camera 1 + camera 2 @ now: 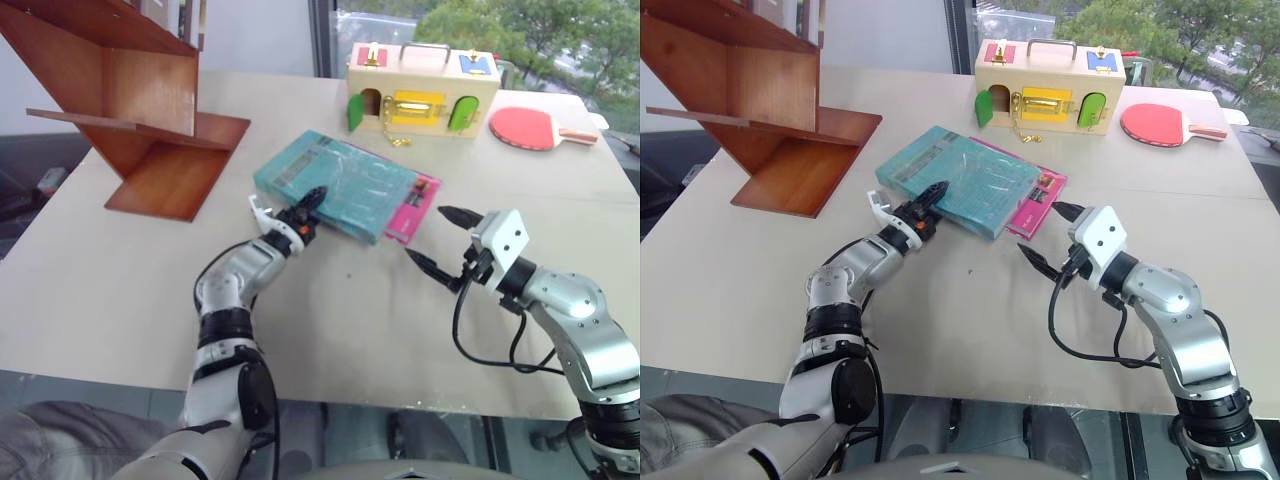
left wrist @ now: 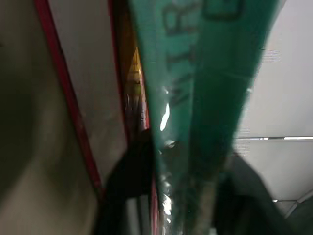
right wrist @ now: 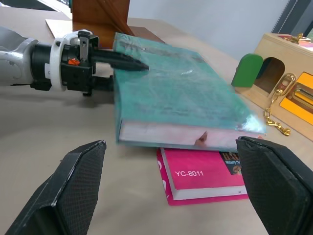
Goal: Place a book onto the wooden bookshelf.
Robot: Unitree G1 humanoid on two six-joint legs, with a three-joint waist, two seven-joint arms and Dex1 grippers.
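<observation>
The teal-green book (image 1: pixel 350 185) lies flat in the middle of the table, resting partly on a thinner pink book (image 1: pixel 417 207). My left gripper (image 1: pixel 312 205) is shut on the teal book's near left edge. One black finger (image 3: pixel 120 58) lies on the cover and the other is under the book. In the left wrist view the book's edge (image 2: pixel 195 98) runs between the two fingers. My right gripper (image 1: pixel 428 235) stands open to the right of the books, touching nothing. The wooden bookshelf (image 1: pixel 150 110) stands at the far left of the table.
A pale wooden box with coloured doors (image 1: pixel 420 95) stands at the back of the table. To its right lies a red table-tennis paddle (image 1: pixel 530 128). The table's front edge (image 1: pixel 300 395) is near my arms.
</observation>
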